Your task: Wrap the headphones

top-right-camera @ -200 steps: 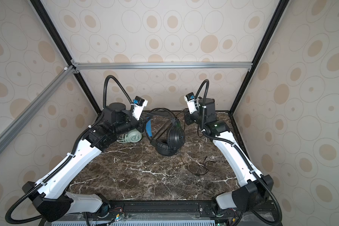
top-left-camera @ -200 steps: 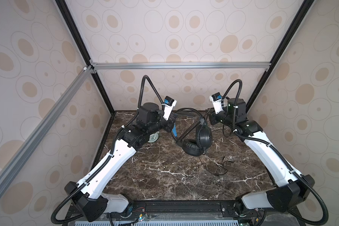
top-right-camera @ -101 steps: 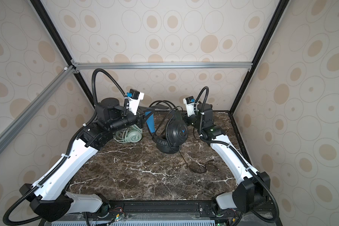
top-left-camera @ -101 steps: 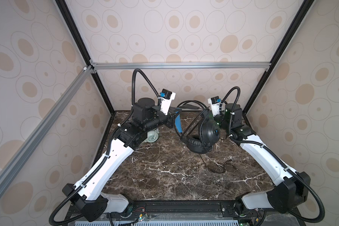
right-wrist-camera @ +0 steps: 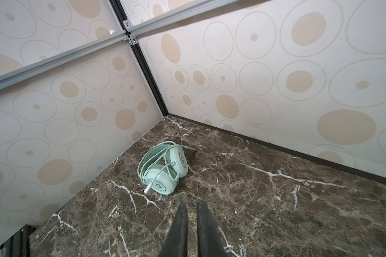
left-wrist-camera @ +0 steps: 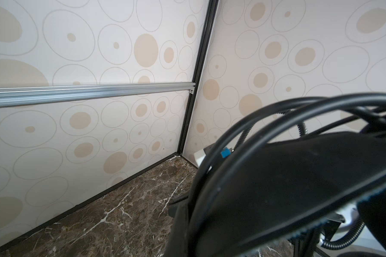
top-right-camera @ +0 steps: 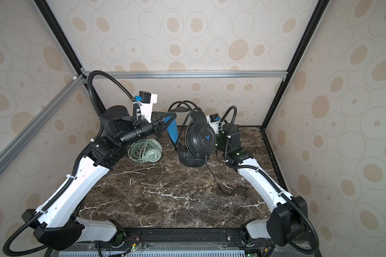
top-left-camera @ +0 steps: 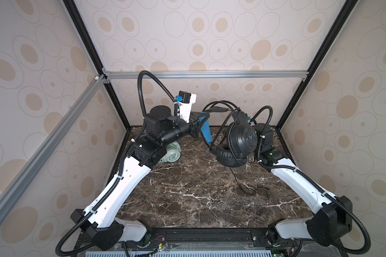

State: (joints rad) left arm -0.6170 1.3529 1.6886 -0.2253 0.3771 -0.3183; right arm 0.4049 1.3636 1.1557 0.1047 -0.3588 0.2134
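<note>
The black headphones [top-left-camera: 243, 138] [top-right-camera: 201, 138] hang tilted above the marble table, lower ear cushion near its surface. My left gripper [top-left-camera: 196, 128] [top-right-camera: 159, 124] is shut on their blue-lined headband [left-wrist-camera: 299, 178], which fills the left wrist view and hides the jaws. Black frame tubes arch over the headband, and black cable trails to the table [top-left-camera: 243, 189] [top-right-camera: 226, 191]. My right gripper [right-wrist-camera: 189, 200] sits behind the upright ear cup, mostly hidden in both top views. Its fingers stand almost together, with nothing seen between them. The mint-green headphones [top-right-camera: 146, 151] [right-wrist-camera: 163, 169] lie in the back left corner with their cable coiled round them.
The left arm's elbow [top-left-camera: 149, 153] hangs over the mint-green headphones. Patterned walls and black frame posts [top-left-camera: 118, 111] close in the back and sides. The cable's plug end [top-left-camera: 266, 195] lies loose on the marble at front right.
My left gripper has lifted the black headphones higher and tilted them up. My right gripper moved only a little and is now behind the ear cup. The loose cable slid.
</note>
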